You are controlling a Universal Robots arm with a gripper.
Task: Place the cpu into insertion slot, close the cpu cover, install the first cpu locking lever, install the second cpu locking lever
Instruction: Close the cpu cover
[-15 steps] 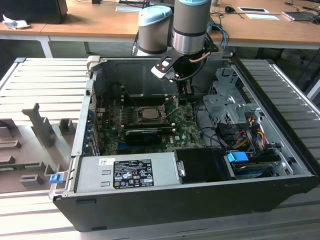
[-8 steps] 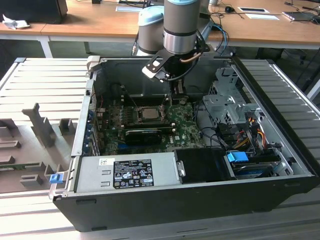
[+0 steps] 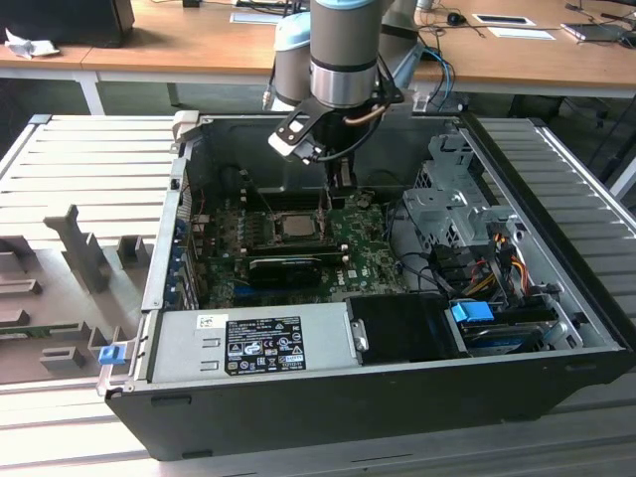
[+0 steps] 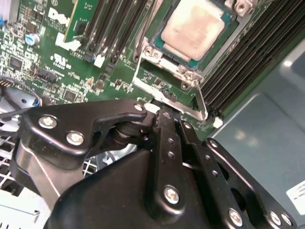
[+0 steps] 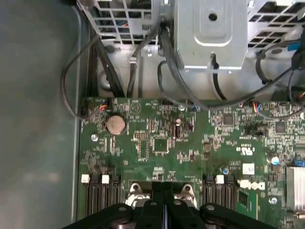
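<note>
End effector (image 4: 164, 114) is pressing its fingers together, tips lying against the silver socket frame (image 4: 157, 93) just beside the seated cpu (image 4: 195, 26).

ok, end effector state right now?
End effector: shut, fingers pressed together, nothing visible between them; its tips are low over the motherboard, just beside the seated cpu.
</note>
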